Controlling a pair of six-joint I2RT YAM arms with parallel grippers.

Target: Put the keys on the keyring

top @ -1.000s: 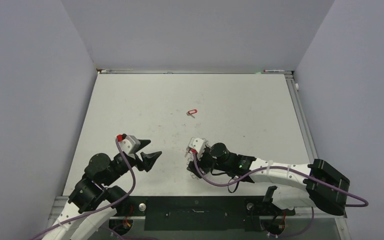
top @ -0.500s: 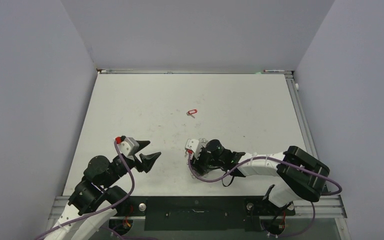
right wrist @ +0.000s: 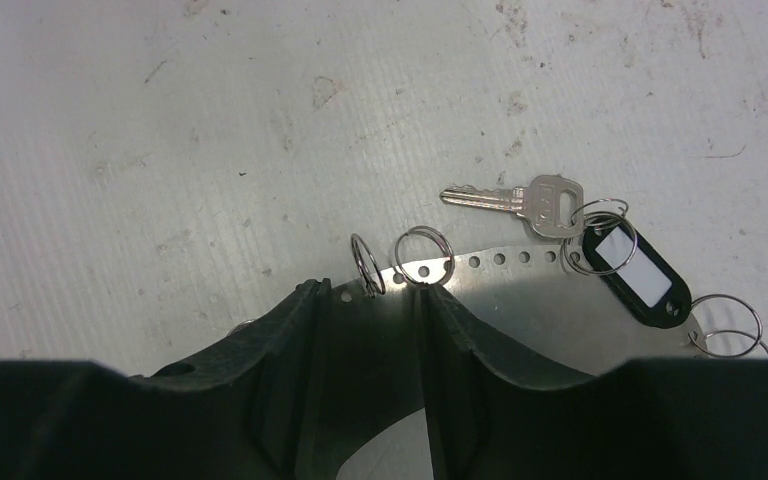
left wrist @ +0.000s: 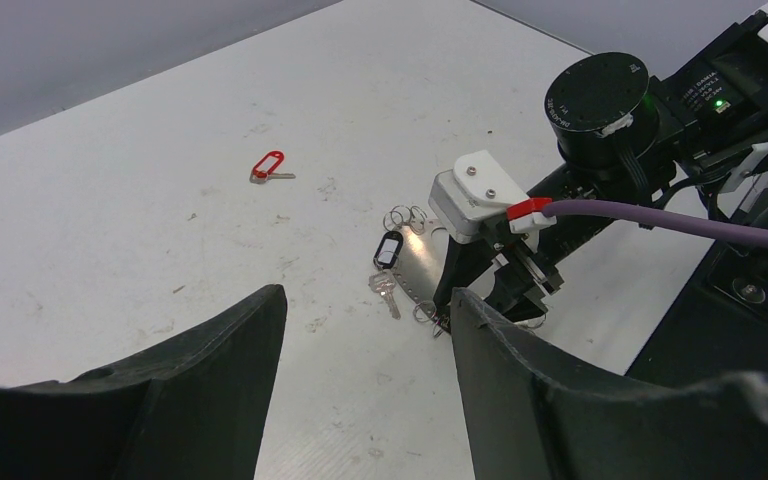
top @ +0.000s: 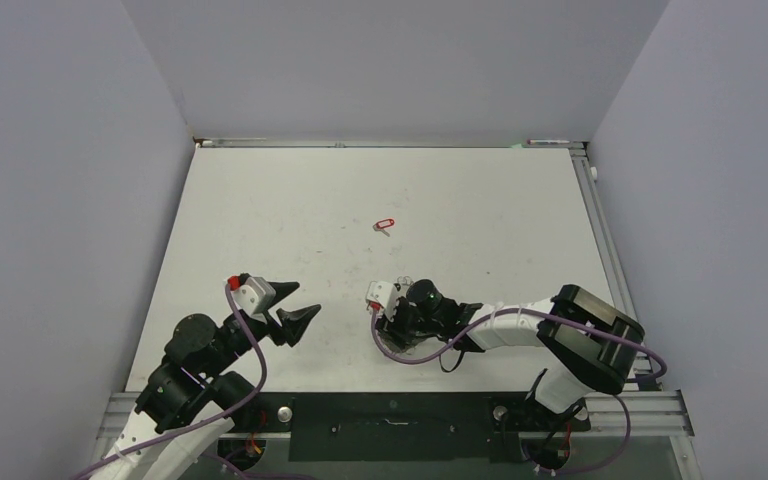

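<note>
My right claw [right wrist: 370,290] stands narrowly apart over the keyring [right wrist: 520,300] on the surface [right wrist: 160,150], silver key [right wrist: 505,198] alongside; my left claw [left wrist: 365,300] gapes wide, red-tagged key [left wrist: 268,165] well off.

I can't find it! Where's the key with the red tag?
In the top view, the red-tagged key lies alone on the table, near its middle, farther back than the keyring by the right claw.

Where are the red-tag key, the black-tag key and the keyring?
red-tag key [left wrist: 269,164]: left wrist view, its red tag.
black-tag key [right wrist: 542,205]: right wrist view, the key's head.
keyring [right wrist: 525,300]: right wrist view, its flat face.
</note>
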